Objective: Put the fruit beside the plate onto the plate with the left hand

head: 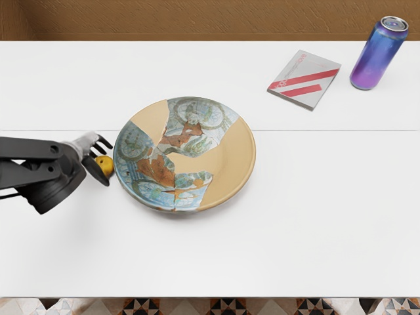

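Note:
A small yellow-orange fruit (105, 165) lies on the white table just left of the plate (236, 151), a wide tan dish with a blue, green and orange pattern. My left hand (98, 159) comes in from the left edge and sits right at the fruit. Its dark fingers (103, 142) are spread above and beside the fruit, and part of the fruit is hidden behind them. I cannot make out a firm grasp. The right arm is out of sight.
A grey and red booklet (304, 79) lies at the back right. A purple-blue can (379, 53) stands near the far right corner. The table's front edge (210, 296) runs along the bottom.

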Controlling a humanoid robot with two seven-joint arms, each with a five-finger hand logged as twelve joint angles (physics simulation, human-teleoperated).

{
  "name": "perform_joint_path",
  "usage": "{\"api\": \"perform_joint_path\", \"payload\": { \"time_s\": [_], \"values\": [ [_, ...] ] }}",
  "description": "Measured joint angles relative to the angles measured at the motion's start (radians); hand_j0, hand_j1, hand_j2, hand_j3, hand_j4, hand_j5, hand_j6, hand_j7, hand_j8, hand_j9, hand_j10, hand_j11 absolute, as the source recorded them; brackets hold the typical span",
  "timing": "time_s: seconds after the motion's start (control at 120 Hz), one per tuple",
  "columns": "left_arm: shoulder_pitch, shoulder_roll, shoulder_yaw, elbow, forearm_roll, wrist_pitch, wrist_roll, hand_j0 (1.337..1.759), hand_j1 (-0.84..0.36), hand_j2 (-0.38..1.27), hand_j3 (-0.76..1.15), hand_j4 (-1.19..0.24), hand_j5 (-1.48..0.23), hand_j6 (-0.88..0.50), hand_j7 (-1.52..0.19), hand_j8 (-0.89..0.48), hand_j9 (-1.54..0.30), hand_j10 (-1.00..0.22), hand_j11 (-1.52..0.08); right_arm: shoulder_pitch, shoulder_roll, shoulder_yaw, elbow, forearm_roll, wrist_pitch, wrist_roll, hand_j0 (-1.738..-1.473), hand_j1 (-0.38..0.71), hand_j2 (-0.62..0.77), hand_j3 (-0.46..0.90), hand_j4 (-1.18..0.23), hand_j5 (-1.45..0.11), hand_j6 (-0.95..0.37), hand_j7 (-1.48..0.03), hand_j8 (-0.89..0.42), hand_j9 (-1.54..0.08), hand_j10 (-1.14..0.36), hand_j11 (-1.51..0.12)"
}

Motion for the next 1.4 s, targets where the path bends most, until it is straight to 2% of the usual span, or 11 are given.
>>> {"api": "perform_joint_path", "payload": {
  "time_s": [0.617,0.858,0.875,0.883,0.925,1.05,1.4],
  "values": [
    [-0.002,0.003,0.002,0.003,0.002,0.0,-0.001,1.658,-0.14,0.08,0.0,-0.41,-0.53,-0.41,-0.53,-0.41,-0.53,-0.41,-0.53,0.0,0.0,0.0,0.0,0.0,0.0,0.0,-1.658,-0.35,0.0,0.0,0.0,0.0,0.0,0.0,0.0,0.0,0.0,0.0],
    [0.0,-0.032,0.021,0.009,0.025,0.0,0.0,1.658,-0.15,0.09,0.0,-0.42,-0.54,-0.42,-0.54,-0.42,-0.54,-0.42,-0.54,0.0,0.0,0.0,0.0,0.0,0.0,0.0,-1.658,-0.35,0.0,0.0,0.0,0.0,0.0,0.0,0.0,0.0,0.0,0.0],
    [0.0,-0.036,0.024,0.009,0.026,0.001,0.001,1.658,-0.15,0.09,0.0,-0.42,-0.54,-0.42,-0.53,-0.4,-0.55,-0.42,-0.54,0.0,0.0,0.0,0.0,0.0,0.0,0.0,-1.658,-0.35,0.0,0.0,0.0,0.0,0.0,0.0,0.0,0.0,0.0,0.0],
    [0.0,-0.037,0.026,0.009,0.027,0.001,0.001,1.658,-0.15,0.09,0.0,-0.42,-0.53,-0.42,-0.53,-0.35,-0.64,-0.42,-0.54,0.0,0.0,0.0,0.0,0.0,0.0,0.0,-1.658,-0.35,0.0,0.0,0.0,0.0,0.0,0.0,0.0,0.0,0.0,0.0],
    [-0.004,-0.037,0.032,0.009,0.029,0.0,0.0,1.658,-0.15,0.08,0.0,-0.42,-0.54,-0.42,-0.54,-0.35,-0.67,-0.42,-0.54,0.0,0.0,0.0,0.0,0.0,0.0,0.0,-1.658,-0.35,0.0,0.0,0.0,0.0,0.0,0.0,0.0,0.0,0.0,0.0],
    [-0.006,-0.032,0.042,0.01,0.034,-0.001,-0.002,1.658,-0.15,0.09,0.0,-0.42,-0.54,-0.42,-0.54,-0.39,-0.62,-0.42,-0.54,0.0,0.0,0.0,0.0,0.0,0.0,0.0,-1.658,-0.35,0.0,0.0,0.0,0.0,0.0,0.0,0.0,0.0,0.0,0.0],
    [-0.008,-0.025,0.045,0.028,0.03,0.0,-0.001,1.658,-0.24,0.1,0.0,-0.5,-0.64,-0.49,-0.64,-0.49,-0.66,-0.5,-0.64,0.0,0.0,0.0,0.0,0.0,0.0,0.0,-1.658,-0.35,0.0,0.0,0.0,0.0,0.0,0.0,0.0,0.0,0.0,0.0]
  ]
}}
